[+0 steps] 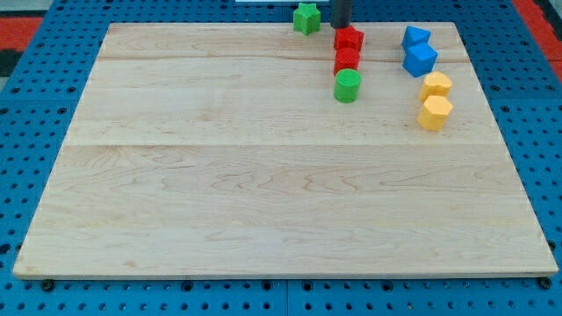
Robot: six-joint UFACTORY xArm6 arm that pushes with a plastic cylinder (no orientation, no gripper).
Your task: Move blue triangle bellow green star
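Note:
The blue triangle (414,37) lies near the view's top right of the wooden board (263,175), just above a blue cube (420,59). The green star (306,17) sits at the board's top edge, left of the triangle. My tip (340,25) comes down from the view's top, between the star and the triangle. It is right of the star and at the upper left edge of a red block (349,39). Whether it touches that block I cannot tell.
A second red block (347,60) and a green cylinder (348,85) form a column below the first red block. Two yellow blocks (435,85) (435,112) lie below the blue cube. A blue pegboard (35,105) surrounds the board.

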